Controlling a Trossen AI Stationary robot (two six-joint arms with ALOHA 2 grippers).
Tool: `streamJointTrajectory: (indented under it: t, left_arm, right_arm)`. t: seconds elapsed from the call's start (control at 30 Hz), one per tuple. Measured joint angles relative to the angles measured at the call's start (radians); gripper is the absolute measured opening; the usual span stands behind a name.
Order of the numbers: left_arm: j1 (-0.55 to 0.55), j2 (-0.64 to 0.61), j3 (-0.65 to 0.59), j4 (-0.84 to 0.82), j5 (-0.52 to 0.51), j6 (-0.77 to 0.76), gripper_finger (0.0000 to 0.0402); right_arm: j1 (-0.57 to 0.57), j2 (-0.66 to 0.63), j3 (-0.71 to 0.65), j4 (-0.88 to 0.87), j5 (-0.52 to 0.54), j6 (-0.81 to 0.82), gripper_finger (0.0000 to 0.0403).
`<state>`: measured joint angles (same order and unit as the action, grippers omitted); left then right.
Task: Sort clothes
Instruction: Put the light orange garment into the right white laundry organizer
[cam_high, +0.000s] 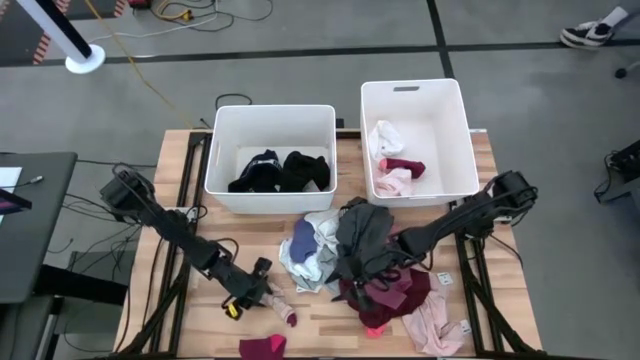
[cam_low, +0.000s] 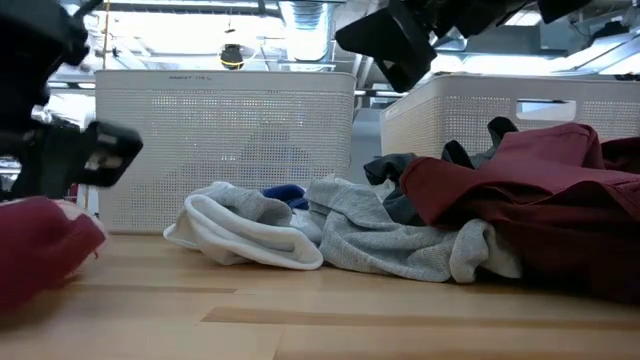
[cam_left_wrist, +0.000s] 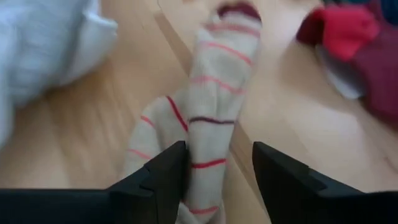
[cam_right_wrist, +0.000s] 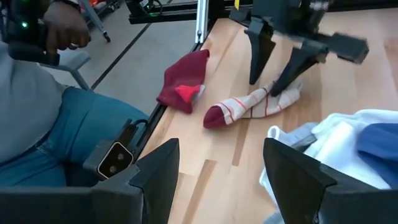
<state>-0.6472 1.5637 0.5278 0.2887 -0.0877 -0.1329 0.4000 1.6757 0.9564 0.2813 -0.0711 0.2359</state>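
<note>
On bare wood, left claw (cam_right_wrist: 273, 74) straddles a limp striped sock (cam_right_wrist: 252, 106).

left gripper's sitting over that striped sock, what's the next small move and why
Probably close the left gripper on the striped sock and lift. Its fingers stand apart astride the sock, which lies flat on the table, not yet gripped.

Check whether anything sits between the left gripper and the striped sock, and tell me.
Nothing visible does. The left gripper is right at the striped sock, jaws open astride its end on bare table. The maroon cloth lies off to the side, and the clothes pile is apart from it.
</note>
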Motion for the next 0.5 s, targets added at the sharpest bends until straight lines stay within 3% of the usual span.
streamJointTrajectory:
  t: [0.13, 0.3, 0.5]
  left_arm:
    - [0.000, 0.075, 0.029, 0.035, -0.007, -0.002, 0.0133]
    - [0.001, 0.107, 0.082, 0.011, -0.012, 0.086, 0.0019]
    - [0.019, 0.091, 0.117, -0.035, -0.019, 0.158, 0.0005]
  right_arm:
    - [0.001, 0.032, 0.023, 0.014, 0.000, 0.000, 0.0249]
    - [0.002, 0.080, 0.058, 0.020, -0.003, -0.001, 0.0249]
    - [0.010, 0.114, 0.089, 0.017, -0.004, -0.008, 0.0249]
